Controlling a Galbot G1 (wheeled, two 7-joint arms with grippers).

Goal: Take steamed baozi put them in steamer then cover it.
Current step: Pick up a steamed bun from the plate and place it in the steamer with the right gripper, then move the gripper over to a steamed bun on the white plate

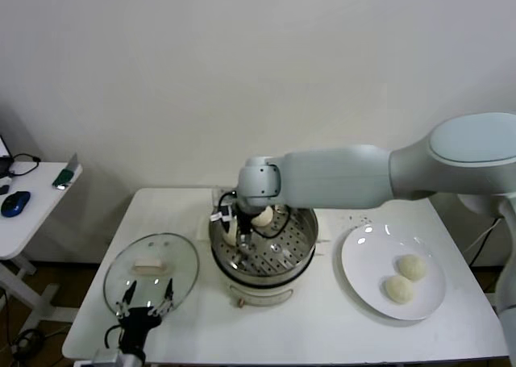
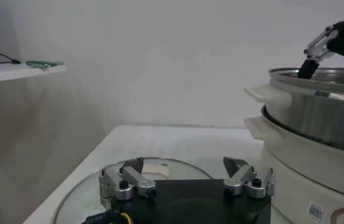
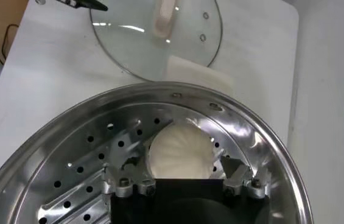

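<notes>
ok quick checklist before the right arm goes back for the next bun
1. Right gripper open, fingers either side of the baozi: ok.
2. That baozi sits on the perforated floor of the steamer: ok.
3. Whether a second bun is already in the steamer: yes, the arm hides part of it.
4. Two baozi waiting on the white plate: ok.
5. Glass lid flat on the table beside the steamer, away from the plate: ok.
6. Left gripper open, over the lid's near edge: ok.
</notes>
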